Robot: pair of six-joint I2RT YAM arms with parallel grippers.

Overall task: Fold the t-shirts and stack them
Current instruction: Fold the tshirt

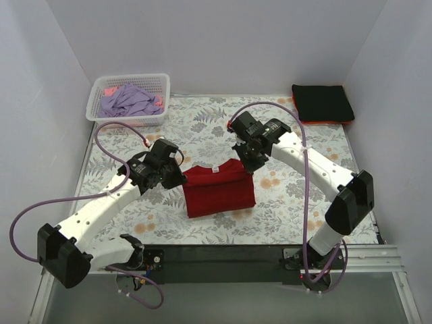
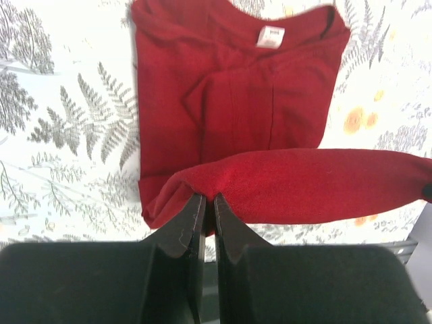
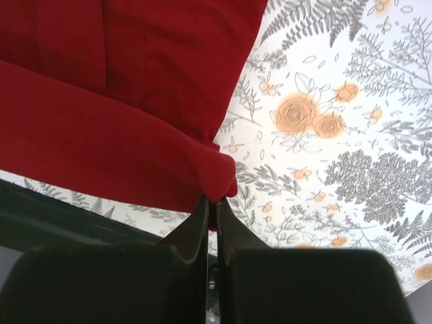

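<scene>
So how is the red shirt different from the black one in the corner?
The red shirt lies in the middle of the table; the black shirt sits in the far right corner. The red shirt is only half folded, with one edge raised and pinched by the left fingers and right fingers; the black shirt is a neat flat square that nothing touches. Both are plain-coloured.

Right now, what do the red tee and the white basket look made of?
The deep-red short-sleeved t-shirt looks like soft matte knit, probably cotton: it drapes, creases and shows fuzzy texture at the lifted fold. The white lattice basket is likely moulded plastic with a smooth finish: rigid open grid walls.
</scene>
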